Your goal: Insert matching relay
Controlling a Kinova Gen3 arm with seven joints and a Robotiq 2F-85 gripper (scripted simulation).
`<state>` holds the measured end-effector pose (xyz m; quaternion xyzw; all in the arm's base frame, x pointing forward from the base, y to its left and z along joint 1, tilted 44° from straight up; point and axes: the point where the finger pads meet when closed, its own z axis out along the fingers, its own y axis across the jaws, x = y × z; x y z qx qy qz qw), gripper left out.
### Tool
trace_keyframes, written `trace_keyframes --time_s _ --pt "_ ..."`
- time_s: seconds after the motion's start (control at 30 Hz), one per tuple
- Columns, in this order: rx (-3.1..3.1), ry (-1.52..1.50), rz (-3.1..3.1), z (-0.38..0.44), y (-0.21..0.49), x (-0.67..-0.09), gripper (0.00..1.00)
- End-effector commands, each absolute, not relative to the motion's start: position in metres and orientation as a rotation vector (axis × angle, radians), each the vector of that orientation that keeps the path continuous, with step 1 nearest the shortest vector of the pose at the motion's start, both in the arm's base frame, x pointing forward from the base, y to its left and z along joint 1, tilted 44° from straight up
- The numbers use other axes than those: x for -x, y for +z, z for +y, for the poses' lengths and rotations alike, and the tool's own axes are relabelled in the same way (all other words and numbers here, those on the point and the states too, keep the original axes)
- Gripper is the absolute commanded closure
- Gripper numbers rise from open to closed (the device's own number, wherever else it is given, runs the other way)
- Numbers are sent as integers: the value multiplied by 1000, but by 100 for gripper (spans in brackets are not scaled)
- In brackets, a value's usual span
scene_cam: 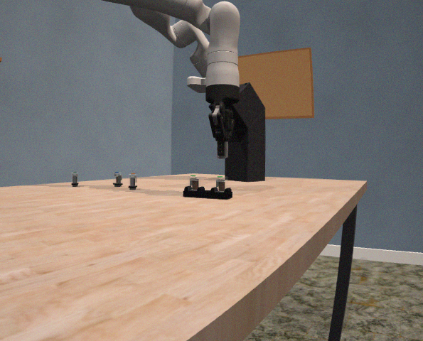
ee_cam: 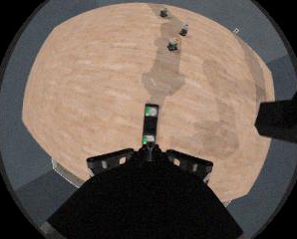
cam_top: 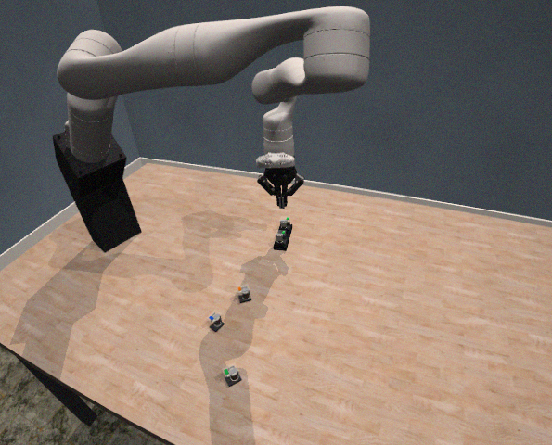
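The black rack [cam_top: 282,236] lies mid-table with two green-button relays [cam_top: 284,223] [cam_top: 280,235] standing in it; I cannot tell which pocket is empty. It also shows in the exterior view [scene_cam: 207,192] and in the wrist view [ee_cam: 148,125]. My gripper [cam_top: 281,205] hangs above the rack's far end, shut and empty, also seen from the side [scene_cam: 222,154]. Three loose relays stand nearer the front edge: orange button [cam_top: 244,293], blue button [cam_top: 215,321] and green button [cam_top: 231,375]. The green one is the farthest from the rack.
The arm's black base pedestal [cam_top: 98,191] stands at the table's back left corner. The loose relays line up towards the front edge and show far off in the wrist view [ee_cam: 174,44]. The table edge runs close to the green-button relay.
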<state>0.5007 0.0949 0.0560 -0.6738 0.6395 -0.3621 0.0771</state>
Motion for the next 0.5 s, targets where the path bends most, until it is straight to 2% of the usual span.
trace_keyframes --time_s 0.0,0.47 --pt "2014 -1091 1917 90 60 -501 100" --pt "2199 -1124 1785 38 75 -488 100"
